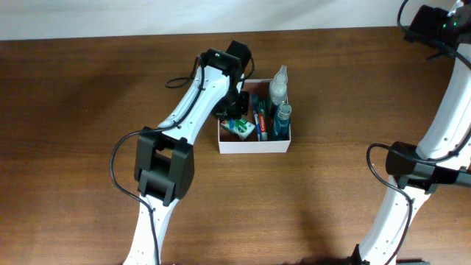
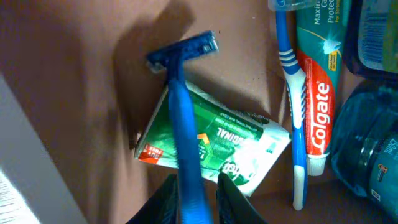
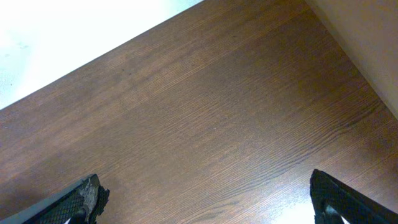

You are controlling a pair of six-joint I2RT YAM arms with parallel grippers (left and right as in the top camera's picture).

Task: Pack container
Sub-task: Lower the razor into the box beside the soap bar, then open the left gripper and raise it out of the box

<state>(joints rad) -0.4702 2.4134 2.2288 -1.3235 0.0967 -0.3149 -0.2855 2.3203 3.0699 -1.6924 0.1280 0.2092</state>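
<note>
blue razor over the container, left hand does the work

blue plastic is the thing that matters: one razor (image 2: 186, 124) sits between the fingers of the left hand (image 2: 199, 202), which is opening around the low end of its handle. the long axis runs straight out from the hand, with the head at the far end. the handle crosses over a green box (image 2: 236, 137) that lies on the container's floor. it points much the same way as the toothbrush (image 2: 292, 93) and the toothpaste tube (image 2: 320, 112) beside the box.

the container (image 1: 254, 146) stands on the table (image 1: 88, 88) near its middle, directly under the left hand. the razor is therefore already inside its walls, and the coming move looks like a short drop. bare reddish-brown floor shows on the side of the green box away from the toothbrush, toward the container's wall, and around the razor's head.

the right hand (image 3: 208, 196) is spread wide and grasps nothing. it hangs over bare wood well apart from the container, so the left arm is by far the nearer.

counted in the container:
- one razor
- one green box
- one toothbrush
- one toothpaste tube
- two bottles, a blue bottle (image 2: 367, 155) and a clear bottle (image 1: 278, 87)
</note>
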